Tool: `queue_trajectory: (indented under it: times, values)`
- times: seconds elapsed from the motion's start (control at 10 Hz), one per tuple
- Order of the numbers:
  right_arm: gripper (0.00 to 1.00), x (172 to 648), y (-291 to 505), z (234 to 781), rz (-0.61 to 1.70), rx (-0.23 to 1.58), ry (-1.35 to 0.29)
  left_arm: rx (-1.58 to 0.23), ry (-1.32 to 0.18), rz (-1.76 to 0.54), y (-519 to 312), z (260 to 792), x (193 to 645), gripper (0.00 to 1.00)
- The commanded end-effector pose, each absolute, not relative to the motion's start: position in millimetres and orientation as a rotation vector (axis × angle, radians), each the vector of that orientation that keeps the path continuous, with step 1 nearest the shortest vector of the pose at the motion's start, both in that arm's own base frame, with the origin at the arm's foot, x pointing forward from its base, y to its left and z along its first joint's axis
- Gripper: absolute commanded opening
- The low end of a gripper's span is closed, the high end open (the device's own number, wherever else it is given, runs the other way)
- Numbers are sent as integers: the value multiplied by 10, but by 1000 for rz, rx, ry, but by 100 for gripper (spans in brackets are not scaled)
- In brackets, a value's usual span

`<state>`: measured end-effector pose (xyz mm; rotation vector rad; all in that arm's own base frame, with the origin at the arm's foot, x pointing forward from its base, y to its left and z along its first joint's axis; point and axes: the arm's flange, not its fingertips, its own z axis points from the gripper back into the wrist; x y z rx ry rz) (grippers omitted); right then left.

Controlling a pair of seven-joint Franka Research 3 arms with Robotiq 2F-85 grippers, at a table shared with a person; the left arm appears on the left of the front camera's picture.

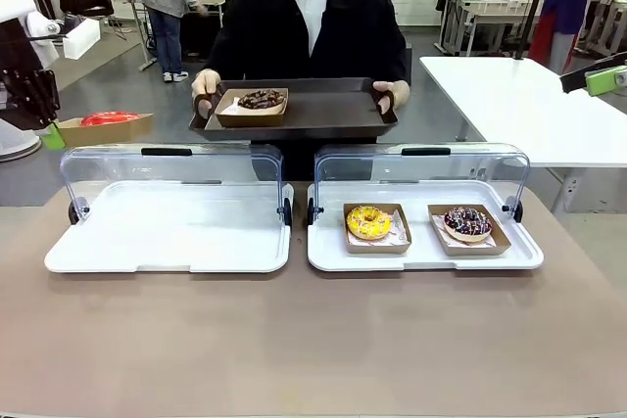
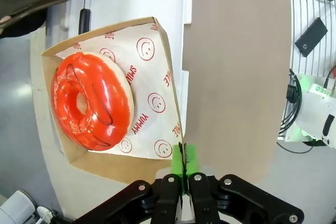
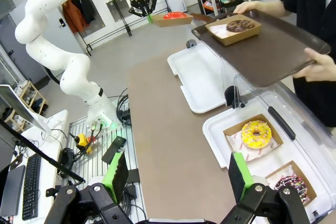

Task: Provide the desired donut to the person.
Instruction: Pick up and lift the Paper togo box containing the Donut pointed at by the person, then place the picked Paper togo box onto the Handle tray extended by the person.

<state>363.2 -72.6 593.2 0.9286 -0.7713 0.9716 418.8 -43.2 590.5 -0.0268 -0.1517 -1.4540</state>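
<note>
A red-glazed donut (image 2: pixel 92 100) lies on printed paper in a brown cardboard tray (image 2: pixel 157 77). My left gripper (image 2: pixel 182 163) is shut on that tray's rim. In the front view the left gripper (image 1: pixel 52 134) holds the tray with the red donut (image 1: pixel 108 118) in the air at the far left, beyond the table's edge. The person (image 1: pixel 309 36) stands across the table and holds out a dark serving tray (image 1: pixel 333 110) with both hands. A chocolate donut (image 1: pixel 262 99) in a cardboard tray sits on it. My right gripper (image 3: pixel 178 177) is open and holds nothing, up at the far right of the front view.
Two white display cases stand with clear lids raised. The left case (image 1: pixel 167 242) has nothing in it. The right case (image 1: pixel 421 256) holds a yellow donut (image 1: pixel 368 222) and a dark sprinkled donut (image 1: pixel 468 223). A white side table (image 1: pixel 529 105) stands at the right.
</note>
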Motion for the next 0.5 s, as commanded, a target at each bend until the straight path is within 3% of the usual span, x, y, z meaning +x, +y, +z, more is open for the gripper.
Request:
queue_trajectory:
  times: [0.0, 0.4]
  values:
    - [100, 3636, -712, 5945, 981, 939, -785, -21, -155, -1451, -468, 5926, 4149, 0]
    - [100, 3636, -712, 5945, 981, 939, -785, -21, -155, -1451, -468, 5926, 4149, 0]
